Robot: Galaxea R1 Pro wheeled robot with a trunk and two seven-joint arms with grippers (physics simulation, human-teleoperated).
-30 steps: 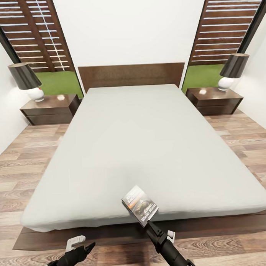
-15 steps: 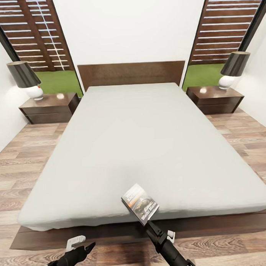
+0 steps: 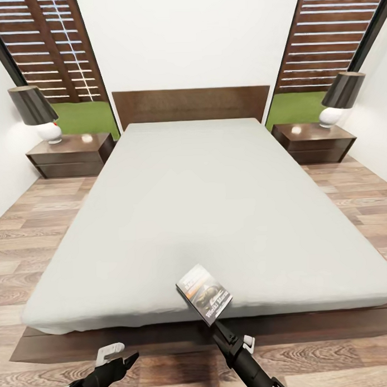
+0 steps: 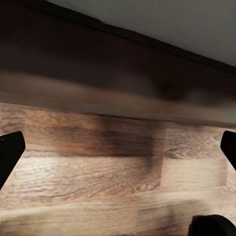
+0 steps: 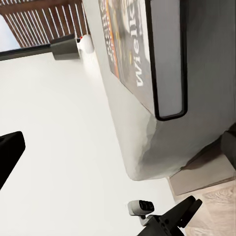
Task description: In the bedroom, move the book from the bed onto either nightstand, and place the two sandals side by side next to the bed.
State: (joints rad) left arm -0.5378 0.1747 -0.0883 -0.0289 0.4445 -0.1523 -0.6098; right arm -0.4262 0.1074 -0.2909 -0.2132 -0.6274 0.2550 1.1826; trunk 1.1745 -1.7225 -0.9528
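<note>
The book (image 3: 204, 294), dark with white lettering and an orange band, lies askew at the foot edge of the bed (image 3: 205, 204), one corner hanging past the mattress. My right gripper (image 3: 225, 333) sits just below that corner, open. In the right wrist view the book (image 5: 132, 44) is close ahead on the mattress (image 5: 206, 73), outside the gap of the right gripper (image 5: 118, 150). My left gripper (image 3: 118, 355) is open, low over the floor before the bed frame (image 4: 118, 64). A nightstand (image 3: 69, 155) stands left of the headboard, another nightstand (image 3: 314, 140) right. The sandals are out of view.
Each nightstand carries a lamp with a dark shade: a left lamp (image 3: 34, 110) and a right lamp (image 3: 341, 96). The dark platform frame (image 3: 109, 341) juts out below the mattress. Wood plank floor (image 3: 38, 232) runs down both sides of the bed, with white walls close by.
The whole view has shifted slightly, so the bed looks a little wider and nearer. The book has stayed in place on the mattress. Both arms look unchanged.
</note>
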